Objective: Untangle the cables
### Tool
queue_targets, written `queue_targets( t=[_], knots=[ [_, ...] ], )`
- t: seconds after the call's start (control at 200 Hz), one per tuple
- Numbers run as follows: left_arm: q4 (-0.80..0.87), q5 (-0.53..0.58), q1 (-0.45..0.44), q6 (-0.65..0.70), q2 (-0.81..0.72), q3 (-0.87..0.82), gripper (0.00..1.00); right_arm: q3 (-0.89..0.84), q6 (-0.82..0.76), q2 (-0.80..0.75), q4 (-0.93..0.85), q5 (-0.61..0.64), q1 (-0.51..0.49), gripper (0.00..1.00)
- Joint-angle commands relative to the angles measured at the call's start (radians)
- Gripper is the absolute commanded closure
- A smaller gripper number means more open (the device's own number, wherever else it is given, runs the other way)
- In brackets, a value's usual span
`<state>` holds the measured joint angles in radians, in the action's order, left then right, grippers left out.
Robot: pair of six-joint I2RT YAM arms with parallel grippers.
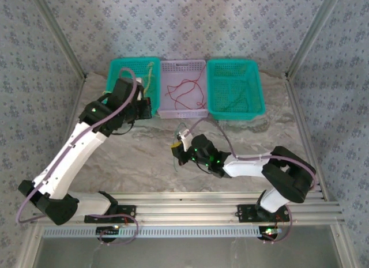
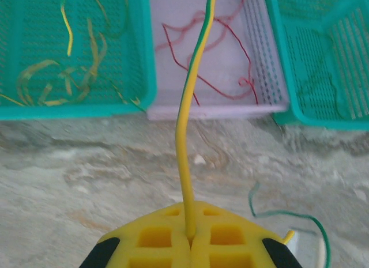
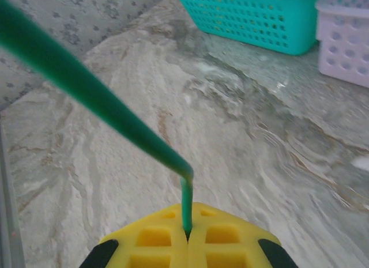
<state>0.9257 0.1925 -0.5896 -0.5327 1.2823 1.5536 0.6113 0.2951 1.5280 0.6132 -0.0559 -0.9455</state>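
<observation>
Since each pincer has one strand clamped, the step in hand looks like the drawing-apart and sorting of single cables by colour.

The marbled table (image 1: pixel 144 164) carries three baskets in a row at its far side. The left teal basket (image 1: pixel 124 69) has yellow cables (image 2: pixel 69 31) lying in it. The lilac basket (image 1: pixel 183 63) in the middle has red cables (image 2: pixel 241 83). The right teal basket (image 1: pixel 230 63) has faint green ones (image 1: pixel 237 97).

The left arm (image 1: pixel 81 144) reaches to the near edge of the left and middle baskets. The right arm (image 1: pixel 253 164) lies low across the table, well short of them.

The left pincer (image 2: pixel 189 239) is closed on a yellow-and-green cable (image 2: pixel 184 164), which rises from the tips towards the lilac basket. The right pincer (image 3: pixel 187 233) is closed on a green cable (image 3: pixel 104 101), which bends just above the tips and runs off to the upper left. Another thin green strand (image 2: pixel 288 215) curls on the table near the left pincer; whether it joins either held cable I cannot tell.

Next, I judge, each arm should draw its strand slowly away from the other and watch that nothing drags along. Then it should carry the strand over the basket of matching colour and release it there.
</observation>
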Motion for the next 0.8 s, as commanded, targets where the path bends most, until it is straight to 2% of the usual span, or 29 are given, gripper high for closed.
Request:
queue_targets(
  t=[0.0,0.235,0.345,0.495,0.54,0.68,0.794],
  knots=[
    [0.039,0.052,0.061,0.063,-0.028,0.041,1.0,-0.064,0.02,-0.086,-0.027,0.062,0.034,1.0],
    [0.005,0.035,0.164,0.114,0.038,0.04,1.0,-0.155,0.019,-0.34,-0.146,0.1,0.117,1.0],
    [-0.038,-0.066,0.229,0.11,0.09,0.024,1.0,-0.159,-0.005,-0.468,-0.233,0.116,0.138,1.0],
    [-0.141,-0.1,0.271,0.169,0.168,0.012,1.0,-0.15,-0.026,-0.633,-0.347,0.131,0.153,1.0],
    [-0.158,-0.143,0.289,0.171,0.2,0.026,1.0,-0.144,-0.033,-0.673,-0.385,0.139,0.154,1.0],
    [-0.231,-0.239,0.327,0.177,0.282,0.048,1.0,-0.125,-0.046,-0.772,-0.483,0.154,0.154,1.0],
    [-0.241,-0.256,0.35,0.198,0.352,0.093,1.0,-0.119,-0.06,-0.836,-0.541,0.175,0.158,1.0]
  ],
)
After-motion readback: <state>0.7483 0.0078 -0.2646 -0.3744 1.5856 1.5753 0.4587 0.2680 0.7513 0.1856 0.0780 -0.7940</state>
